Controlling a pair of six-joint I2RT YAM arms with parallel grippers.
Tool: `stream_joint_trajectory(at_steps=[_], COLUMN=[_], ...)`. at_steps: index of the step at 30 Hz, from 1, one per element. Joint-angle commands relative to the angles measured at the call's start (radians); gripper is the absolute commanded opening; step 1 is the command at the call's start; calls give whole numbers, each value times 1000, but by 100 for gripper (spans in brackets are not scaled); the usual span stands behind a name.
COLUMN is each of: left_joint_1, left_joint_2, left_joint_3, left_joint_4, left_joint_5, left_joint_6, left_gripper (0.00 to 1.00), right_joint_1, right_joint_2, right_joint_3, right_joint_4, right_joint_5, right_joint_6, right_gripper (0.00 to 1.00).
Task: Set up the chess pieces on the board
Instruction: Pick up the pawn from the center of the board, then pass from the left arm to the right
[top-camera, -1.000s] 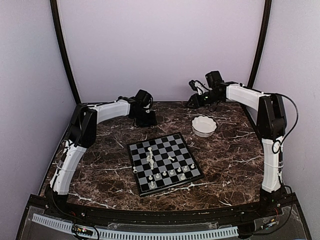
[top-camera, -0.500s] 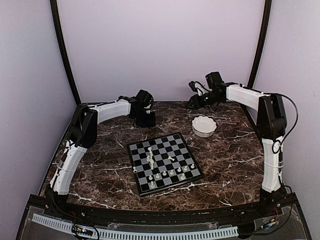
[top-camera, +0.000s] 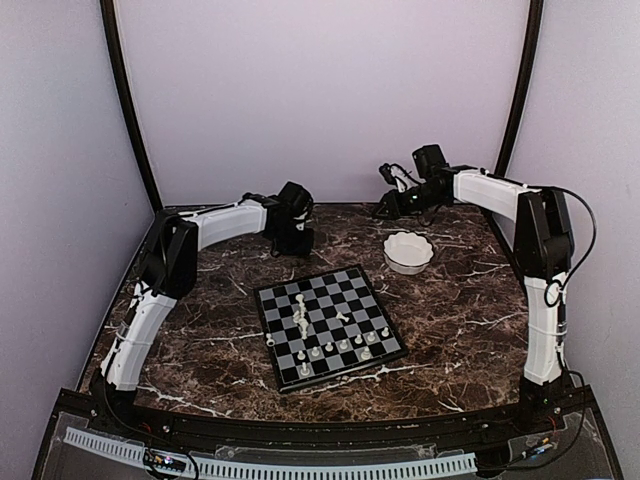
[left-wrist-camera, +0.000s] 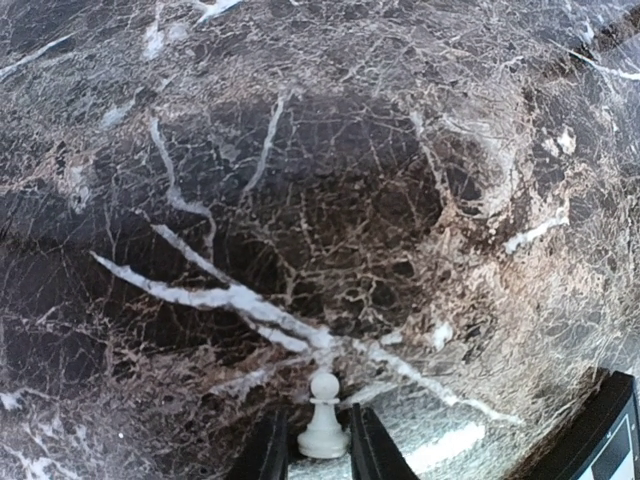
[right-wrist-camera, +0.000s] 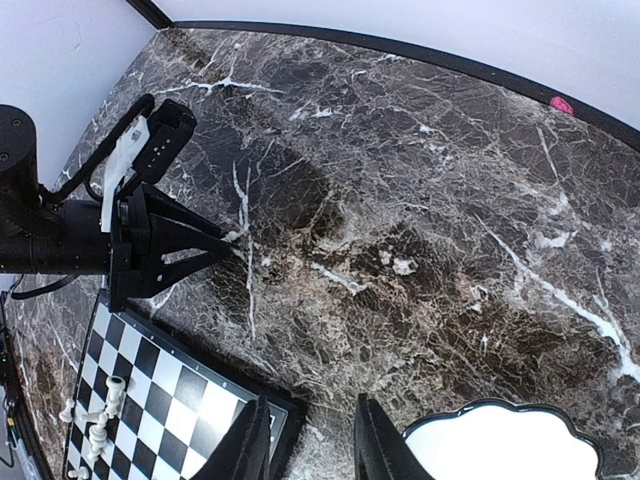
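Observation:
In the left wrist view a small cream-white pawn (left-wrist-camera: 323, 418) stands upright on the marble. My left gripper (left-wrist-camera: 320, 452) is closing on its base, one finger on each side. From above, that gripper (top-camera: 293, 243) is low at the table's back, beyond the board (top-camera: 340, 285). Several white chess pieces (top-camera: 341, 346) stand along the board's near rows, and a few (top-camera: 300, 318) lie in its middle. My right gripper (right-wrist-camera: 310, 445) is open and empty. It hangs above the marble between the board's corner (right-wrist-camera: 275, 415) and the bowl.
A white scalloped bowl (top-camera: 408, 252) sits at the back right of the table, its rim (right-wrist-camera: 480, 412) next to my right fingers. One piece (top-camera: 270, 340) is at the board's left edge. Purple walls enclose the table on three sides.
My left gripper has closed in on the pawn and its arm has shifted slightly to the right. The right arm has stayed where it was.

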Motion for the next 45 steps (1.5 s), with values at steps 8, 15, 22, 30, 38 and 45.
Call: stream_joint_trajectory(at_steps=[8, 15, 22, 30, 38, 45], left_joint_1=[-10, 4, 25, 33, 19, -14], left_joint_2=[30, -6, -103, -321, -488, -531], left_joint_3=[-11, -33, -82, -348, -600, -646], left_joint_4=[-145, -47, 15, 208, 442, 503], left_joint_5=[-11, 133, 158, 361, 542, 635], left_joint_6=[50, 83, 106, 148, 140, 98], left_gripper=[11, 10, 9, 9, 9, 9], right_joint_1=[-4, -5, -4, 0, 41, 86], right_joint_2=[-50, -81, -103, -100, -18, -16], right_joint_3=[-5, -35, -62, -63, 27, -36], right_joint_4=[28, 30, 28, -28, -290, -223], right_joint_5=[-18, -5, -14, -165, -420, -612], right_joint_6=[9, -13, -29, -46, -211, -64], right_gripper=[30, 30, 30, 31, 31, 33])
